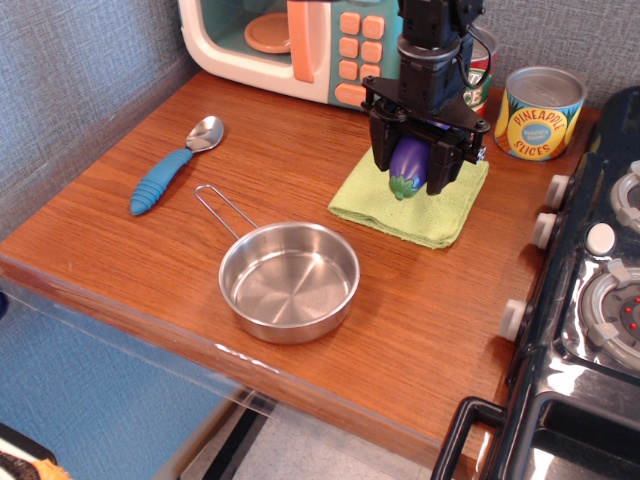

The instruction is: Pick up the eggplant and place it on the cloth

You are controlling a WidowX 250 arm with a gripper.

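The purple eggplant [409, 163] with its green stem cap pointing toward the front sits between the fingers of my black gripper [412, 168]. The gripper is shut on the eggplant and holds it low over the light-green cloth [445, 205]. The cloth lies flat on the wooden counter, right of centre. I cannot tell whether the stem end touches the cloth. The arm rises behind the gripper and hides part of the tomato sauce can.
An empty steel pan [288, 280] with a wire handle stands near the counter's front edge. A blue-handled spoon [170, 168] lies at the left. A toy microwave [300, 45] and a pineapple can [540, 112] stand at the back. A stove [600, 290] borders the right.
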